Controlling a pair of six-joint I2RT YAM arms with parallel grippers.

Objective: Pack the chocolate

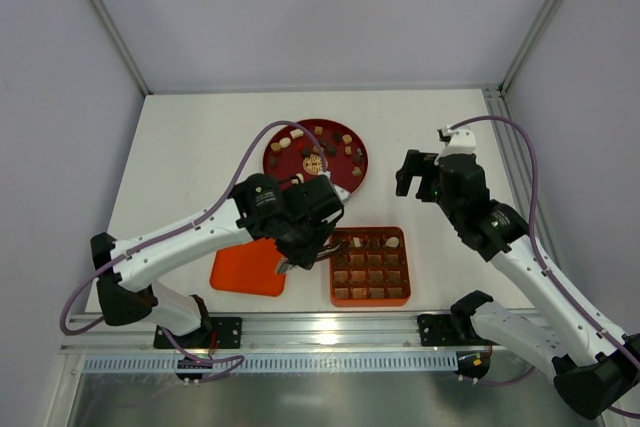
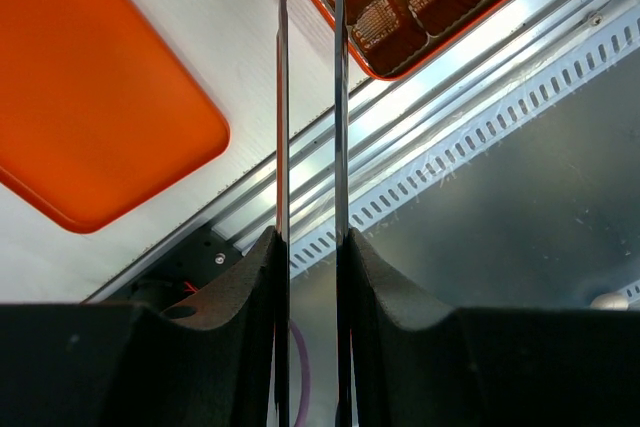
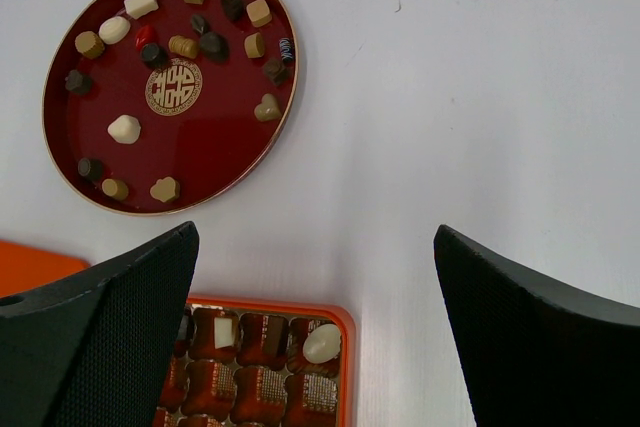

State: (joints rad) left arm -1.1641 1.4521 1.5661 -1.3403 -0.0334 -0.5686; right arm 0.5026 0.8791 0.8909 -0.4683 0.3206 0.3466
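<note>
Several cream, caramel and dark chocolate pieces [image 1: 297,133] lie on a round dark-red plate [image 1: 355,179], which also shows in the right wrist view [image 3: 215,162]. The orange-red gridded tray [image 1: 405,269] holds pieces in its far row, among them a cream round one [image 3: 322,343] and a cream square one [image 3: 224,332]. My left gripper [image 1: 298,259] hangs over the tray's left edge. Its thin blades [image 2: 283,97] stand a narrow gap apart and their tips are cut off at the frame's top. My right gripper [image 1: 413,173] is open and empty, above the table right of the plate.
The flat orange-red lid [image 1: 248,269] lies left of the tray and also shows in the left wrist view [image 2: 90,97]. A metal rail [image 1: 330,329] runs along the near edge. Frame posts stand at the back corners.
</note>
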